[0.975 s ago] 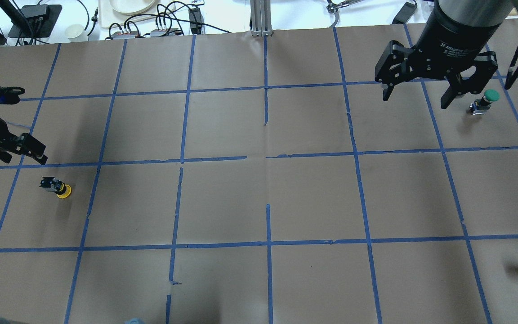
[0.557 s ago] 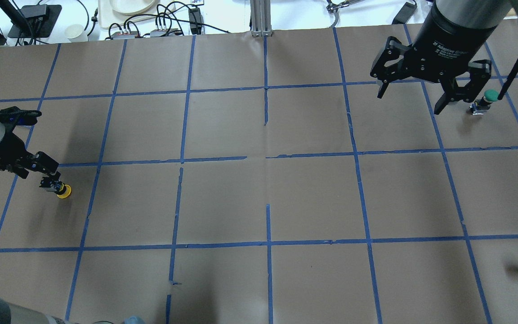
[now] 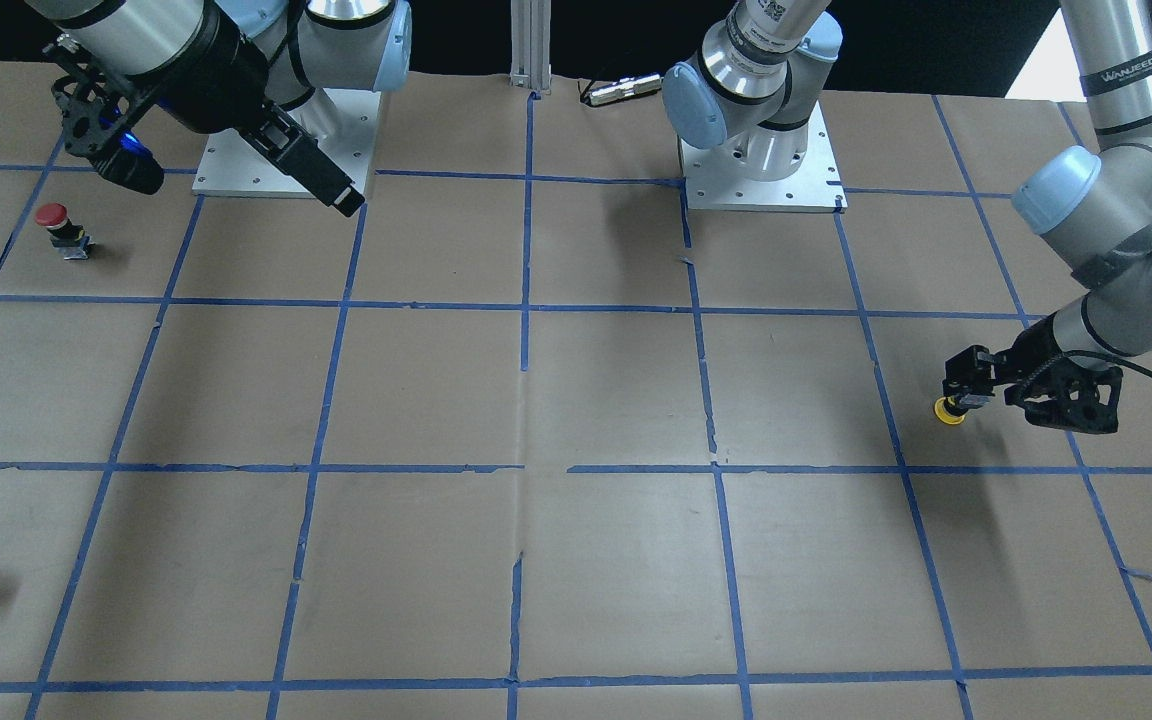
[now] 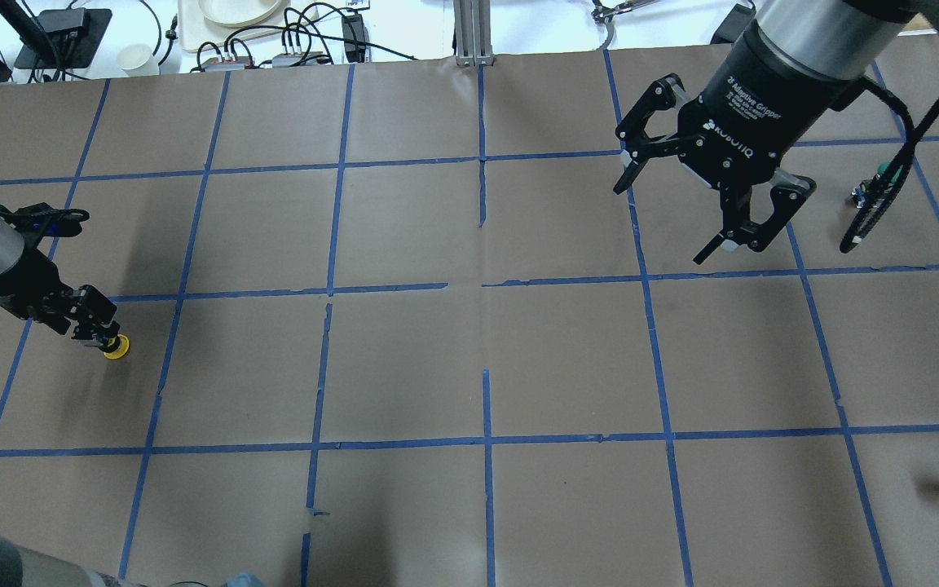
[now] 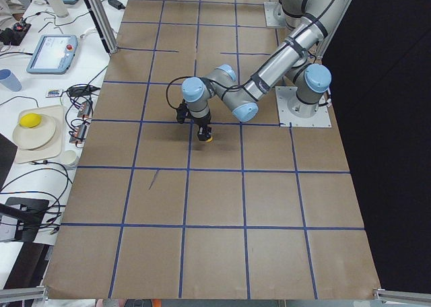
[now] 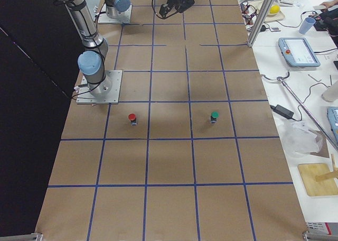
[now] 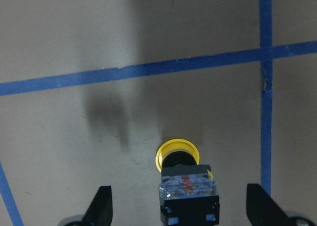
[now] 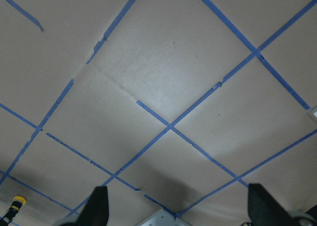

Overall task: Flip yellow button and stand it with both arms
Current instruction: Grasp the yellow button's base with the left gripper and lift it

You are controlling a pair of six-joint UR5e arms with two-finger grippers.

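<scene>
In the front-facing view you find the small push-button with a round yellow cap and a black-and-grey block point(image 3: 951, 408) at the right side of the brown paper-covered table gridded with blue tape point(image 3: 576, 400). The black two-finger left gripper point(image 3: 968, 388) sits right at its block. The black two-finger right gripper point(image 3: 241, 190) hangs spread and empty at upper left, near a red-capped push-button point(image 3: 54, 215).

From overhead, you see the yellow button at mid-left, just below a tape line, and the right gripper at upper right, jaws wide.

The left side view shows you the near arm bent low over the button.

In the left wrist view the fingers point(image 7: 101, 206) stand well apart. The block is between them and touches neither, with the cap pointing away.

The right wrist view shows you only table between its wide fingers.
</scene>
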